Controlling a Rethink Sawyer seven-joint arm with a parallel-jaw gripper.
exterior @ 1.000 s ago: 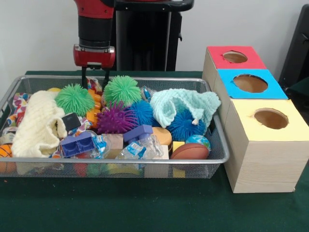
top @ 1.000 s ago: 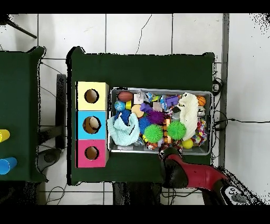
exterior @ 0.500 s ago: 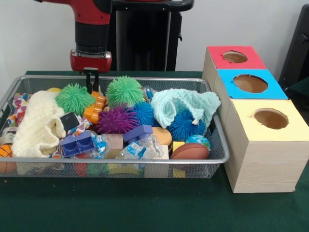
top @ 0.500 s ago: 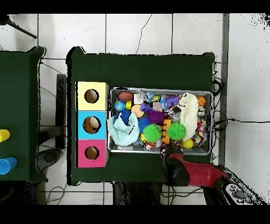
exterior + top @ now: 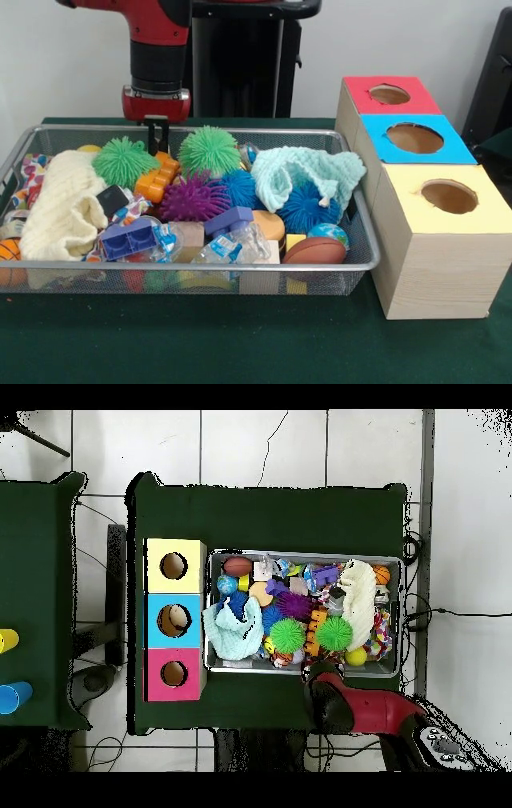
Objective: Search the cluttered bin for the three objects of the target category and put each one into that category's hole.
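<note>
No legible writing on bin clutter or yellow-topped box.

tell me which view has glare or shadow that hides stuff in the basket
Front view: even light, no glare; only the silver wire-mesh basket's near wall veils the lowest toys. Overhead view: flat light, but the red and black arm covers the hand, and the basket's contents are small but can mostly be told apart.

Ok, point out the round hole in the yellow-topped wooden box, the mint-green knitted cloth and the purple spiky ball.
yellow-topped box's round hole (image 5: 449, 196), front view, dark middle
mint-green knitted cloth (image 5: 308, 171), front view, middle
purple spiky ball (image 5: 193, 200), front view, centre
</note>
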